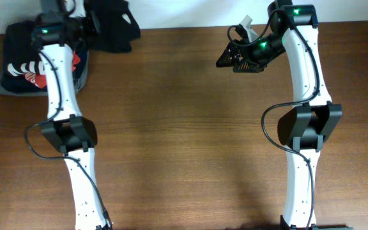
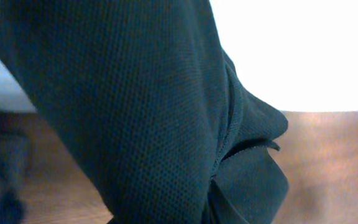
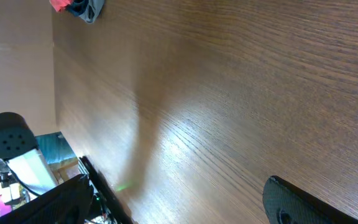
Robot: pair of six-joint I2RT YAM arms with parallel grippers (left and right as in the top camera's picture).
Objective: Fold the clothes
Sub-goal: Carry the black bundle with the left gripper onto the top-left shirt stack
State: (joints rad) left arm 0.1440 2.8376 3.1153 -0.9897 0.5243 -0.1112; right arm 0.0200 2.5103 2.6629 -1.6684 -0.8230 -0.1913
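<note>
black shirt (image 1: 112, 29), soft, limp and light, hanging in the air at the bench's (image 1: 184, 128) far left edge, pinched in my left gripper (image 1: 91, 25); right gripper (image 1: 234, 56) wide open, empty; best taken at a hem corner

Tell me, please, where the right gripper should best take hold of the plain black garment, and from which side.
Probably its loose right-hand lobe. The black garment hangs in the air at the far edge of the table, its left part seemingly pinched by the left gripper. The open right gripper could come from the right, low over the wood.
</note>
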